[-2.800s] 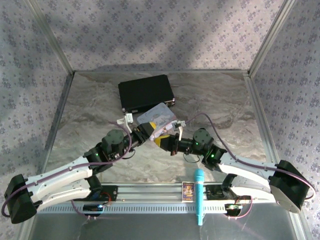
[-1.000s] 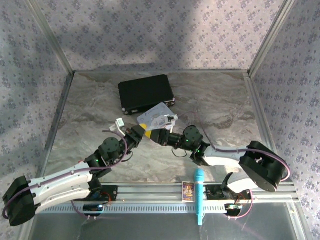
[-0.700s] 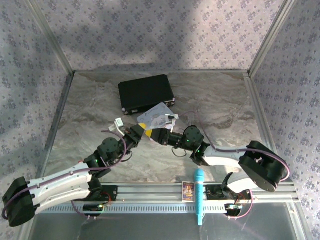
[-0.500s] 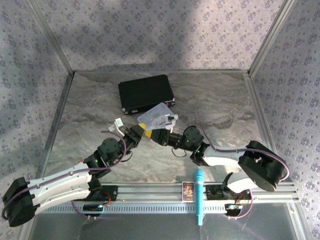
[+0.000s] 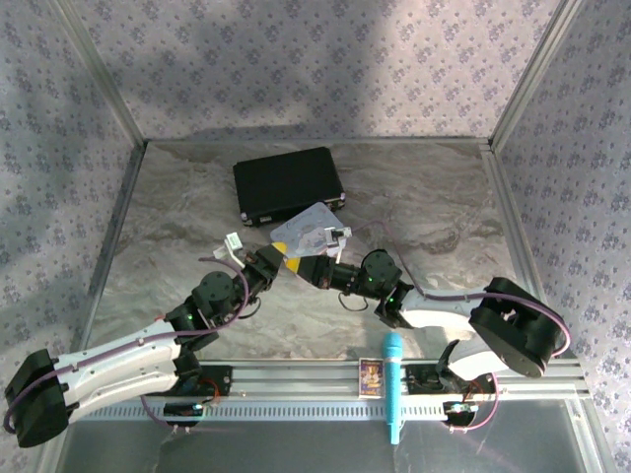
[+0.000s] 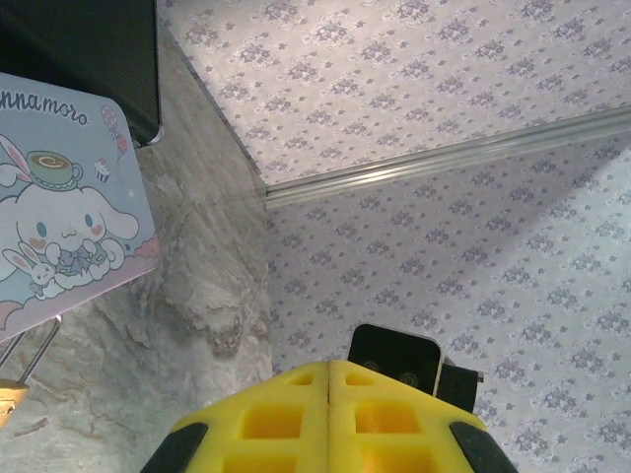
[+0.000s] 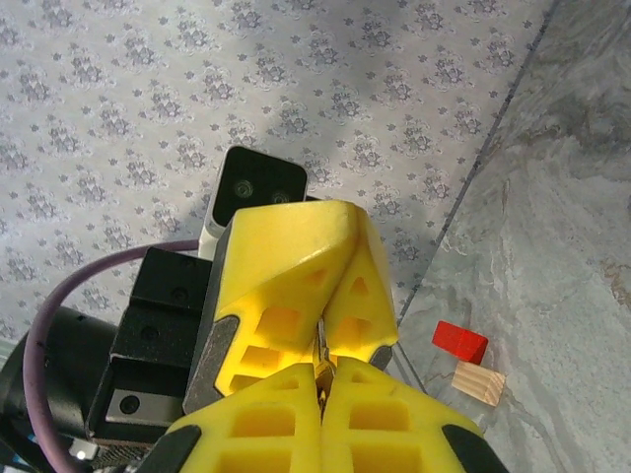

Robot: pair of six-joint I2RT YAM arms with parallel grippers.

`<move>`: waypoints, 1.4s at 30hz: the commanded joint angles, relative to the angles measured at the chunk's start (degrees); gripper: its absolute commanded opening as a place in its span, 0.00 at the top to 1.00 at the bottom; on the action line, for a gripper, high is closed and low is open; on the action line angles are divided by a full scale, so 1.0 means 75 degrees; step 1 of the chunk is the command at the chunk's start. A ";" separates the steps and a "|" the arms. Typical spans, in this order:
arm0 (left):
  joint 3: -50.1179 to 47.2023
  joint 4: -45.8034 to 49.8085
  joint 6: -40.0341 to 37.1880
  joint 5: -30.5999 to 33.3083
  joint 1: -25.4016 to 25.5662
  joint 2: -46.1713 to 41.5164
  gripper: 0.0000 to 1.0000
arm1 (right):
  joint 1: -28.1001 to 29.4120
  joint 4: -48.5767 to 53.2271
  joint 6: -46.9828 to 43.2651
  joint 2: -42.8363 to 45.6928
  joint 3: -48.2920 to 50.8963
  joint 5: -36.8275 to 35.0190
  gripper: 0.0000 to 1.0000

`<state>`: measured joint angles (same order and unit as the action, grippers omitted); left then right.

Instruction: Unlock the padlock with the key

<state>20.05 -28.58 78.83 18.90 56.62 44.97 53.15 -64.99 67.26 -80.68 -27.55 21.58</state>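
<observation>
The left end effector point(image 6: 328, 394) and the right end effector point(image 7: 323, 379) were found closed and set tip to tip. Whether anything was gripped could not be told. The padlock point(image 6: 6, 402) was noted lying on the counter point(image 6: 148, 355), just beside the tin's point(image 6: 59, 227) edge.

**Desk layout**

Case point(image 5: 288, 183) set at desk point(image 5: 434, 227) rear; tin point(image 5: 308, 229) laid just before it. Padlock point(image 6: 10, 394) noted just beside tin's near edge. Microphone point(image 5: 392, 384) and card point(image 5: 371, 375) laid side by side on near rail point(image 5: 296, 374), card to the left.
</observation>
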 commanded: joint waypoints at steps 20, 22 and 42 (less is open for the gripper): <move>0.3110 0.6253 -0.2135 0.0238 -0.0049 0.0989 0.13 | -0.0713 0.7056 -0.2186 0.2098 -0.0447 -0.0634 1.00; 0.3373 0.6199 -0.2574 -0.0274 -0.0041 0.1582 0.22 | -0.0888 0.7771 -0.2336 0.2362 -0.0436 -0.0772 1.00; 0.3572 0.2976 -0.3502 -0.1501 0.0102 0.6004 0.34 | -0.2193 0.9084 -0.2360 0.3774 0.0754 -0.0672 1.00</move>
<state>46.15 1.45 53.56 8.12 57.49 88.09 37.26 1.78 50.04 -53.98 -23.00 16.88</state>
